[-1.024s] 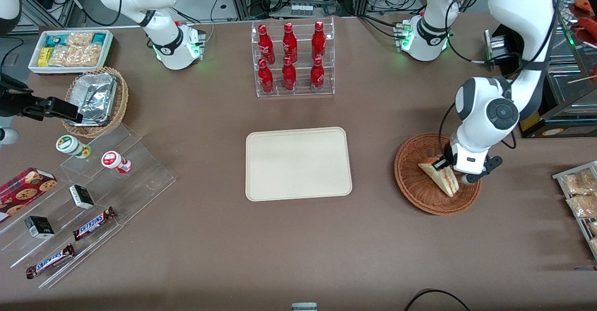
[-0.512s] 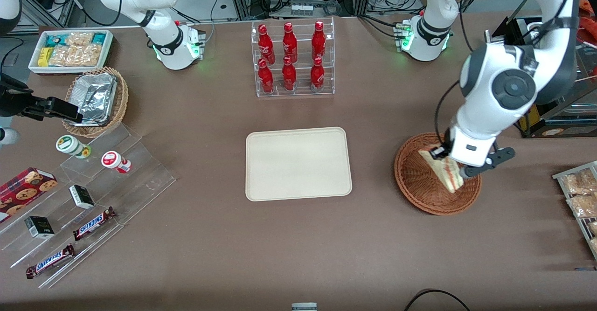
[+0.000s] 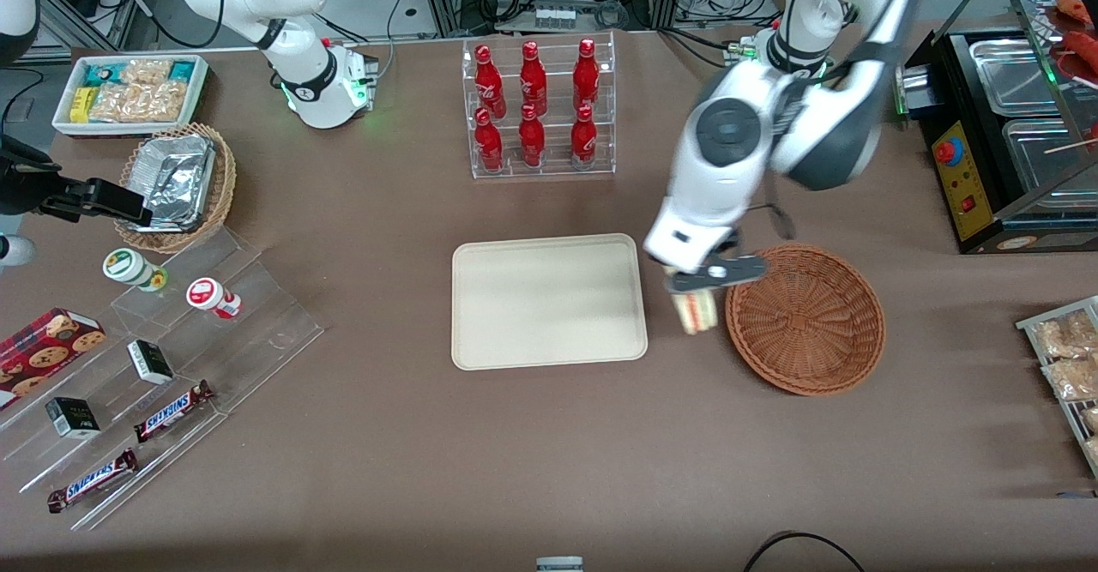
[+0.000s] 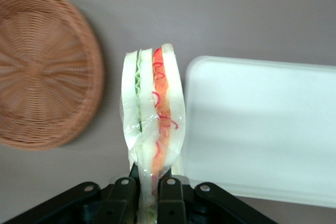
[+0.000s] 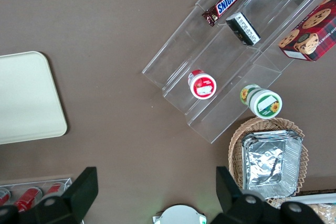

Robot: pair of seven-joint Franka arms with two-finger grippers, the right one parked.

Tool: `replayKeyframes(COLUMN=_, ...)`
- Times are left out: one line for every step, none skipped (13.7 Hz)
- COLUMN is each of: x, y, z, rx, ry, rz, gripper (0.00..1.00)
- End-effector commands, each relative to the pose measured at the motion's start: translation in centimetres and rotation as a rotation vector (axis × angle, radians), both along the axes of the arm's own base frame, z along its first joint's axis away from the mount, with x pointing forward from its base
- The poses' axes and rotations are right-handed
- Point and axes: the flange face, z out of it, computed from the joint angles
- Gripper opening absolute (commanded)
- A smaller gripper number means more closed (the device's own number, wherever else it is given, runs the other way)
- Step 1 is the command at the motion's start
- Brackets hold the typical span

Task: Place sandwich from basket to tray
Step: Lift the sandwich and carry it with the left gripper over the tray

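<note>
Presently, the tray lies empty at frame centre in the front view; the basket sits empty at centre-right; the gripper hangs between them, clenched on the wrapped sandwich, which hangs over bare table between tray and basket.

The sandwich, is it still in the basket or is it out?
Out. The sandwich hangs clamped in the left arm's tool above bare table, between the empty wicker basket and the tray.
</note>
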Motion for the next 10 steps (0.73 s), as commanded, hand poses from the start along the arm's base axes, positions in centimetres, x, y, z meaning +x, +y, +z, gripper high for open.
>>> replayKeyframes(x=0.3, y=-4.5, z=-2.0, rx=-0.020, ry=0.018, rz=-0.037, gripper=0.00)
replayKeyframes(x=-0.4, y=-6.6, z=-3.0, rx=-0.028, ry=0.012, rz=-0.067, gripper=0.00)
replayKeyframes(x=-1.2, y=-8.4, z=-4.2, rx=-0.040, ry=0.002, rz=-0.093, gripper=0.00)
replayKeyframes(x=-1.5, y=-9.6, z=-5.7, rx=-0.051, ry=-0.010, rz=-0.107, gripper=0.00)
replayKeyframes(x=-2.0, y=-10.9, z=-7.3, rx=-0.062, ry=-0.019, rz=-0.105, gripper=0.00)
replayKeyframes(x=-2.7, y=-12.1, z=-8.9, rx=-0.070, ry=-0.030, rz=-0.096, gripper=0.00)
replayKeyframes(x=-3.2, y=-13.1, z=-10.3, rx=-0.077, ry=-0.038, rz=-0.092, gripper=0.00)
replayKeyframes(x=-3.6, y=-13.8, z=-11.2, rx=-0.083, ry=-0.041, rz=-0.100, gripper=0.00)
replayKeyframes(x=-3.7, y=-14.0, z=-12.1, rx=-0.087, ry=-0.041, rz=-0.100, gripper=0.00)
replayKeyframes(x=-4.1, y=-14.6, z=-12.8, rx=-0.092, ry=-0.043, rz=-0.107, gripper=0.00)
